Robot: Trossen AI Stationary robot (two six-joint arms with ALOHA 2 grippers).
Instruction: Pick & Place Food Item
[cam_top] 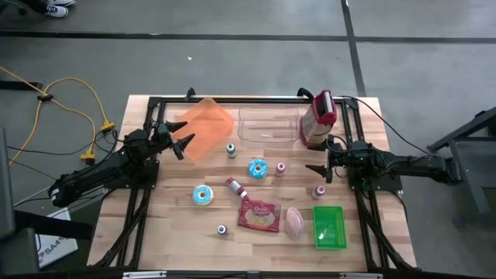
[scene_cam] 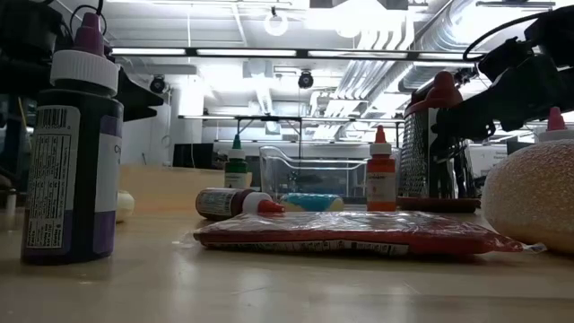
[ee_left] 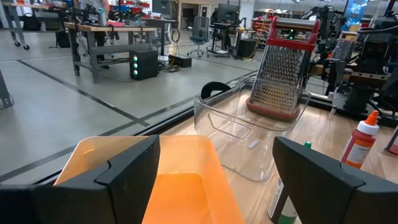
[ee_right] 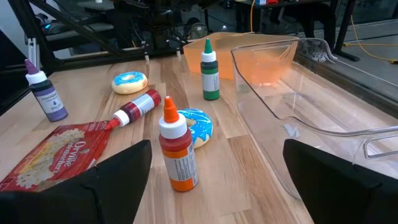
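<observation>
Food lies mid-table: two blue-iced donuts (cam_top: 257,168) (cam_top: 203,195), a red popcorn bag (cam_top: 259,215) lying flat, and a pink rounded item (cam_top: 295,222). An orange bin (cam_top: 203,128) and a clear bin (cam_top: 267,125) stand at the far side. My left gripper (cam_top: 180,133) hovers open at the orange bin's left edge, which fills the space between its fingers in the left wrist view (ee_left: 214,186). My right gripper (cam_top: 324,155) is open near the grater, and in its wrist view (ee_right: 217,186) it faces an orange-capped bottle (ee_right: 176,152) and a donut (ee_right: 196,124). Neither touches anything.
A metal grater (cam_top: 319,118) with a red handle stands at the far right. A green tray (cam_top: 328,226) sits near the front right. Small colouring bottles (cam_top: 231,149) (cam_top: 280,167) (cam_top: 319,191) (cam_top: 222,229) stand scattered, and a red one (cam_top: 235,186) lies on its side.
</observation>
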